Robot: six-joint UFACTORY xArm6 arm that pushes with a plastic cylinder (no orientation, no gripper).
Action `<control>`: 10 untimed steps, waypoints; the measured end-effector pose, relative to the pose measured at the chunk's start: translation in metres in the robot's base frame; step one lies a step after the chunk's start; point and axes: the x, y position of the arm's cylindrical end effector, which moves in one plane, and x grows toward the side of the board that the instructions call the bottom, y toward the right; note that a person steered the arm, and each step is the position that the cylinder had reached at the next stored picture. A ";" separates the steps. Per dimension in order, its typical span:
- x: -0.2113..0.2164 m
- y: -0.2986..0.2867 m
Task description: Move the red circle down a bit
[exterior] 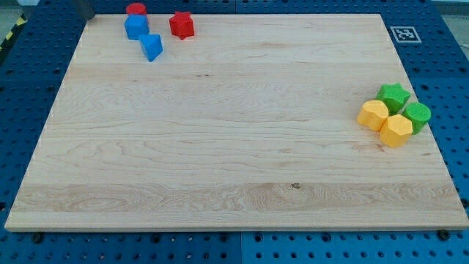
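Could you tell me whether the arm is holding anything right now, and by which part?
Nothing is held; my tip is not in view, and the red circle sits untouched.

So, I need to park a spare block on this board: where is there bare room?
The whole middle and bottom of the wooden board is bare, between the top-left and right-edge clusters. Crowded: red circle, two blue blocks and red star at top left; green star, green block and two yellow blocks at right. My tip isn't visible.

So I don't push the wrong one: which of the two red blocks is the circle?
The red circle is at the view's top edge, touching the blue block below it. The red star stands apart to its right. My tip isn't visible.
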 end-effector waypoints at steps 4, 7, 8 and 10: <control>0.000 0.076; 0.001 0.102; 0.000 0.103; 0.009 0.181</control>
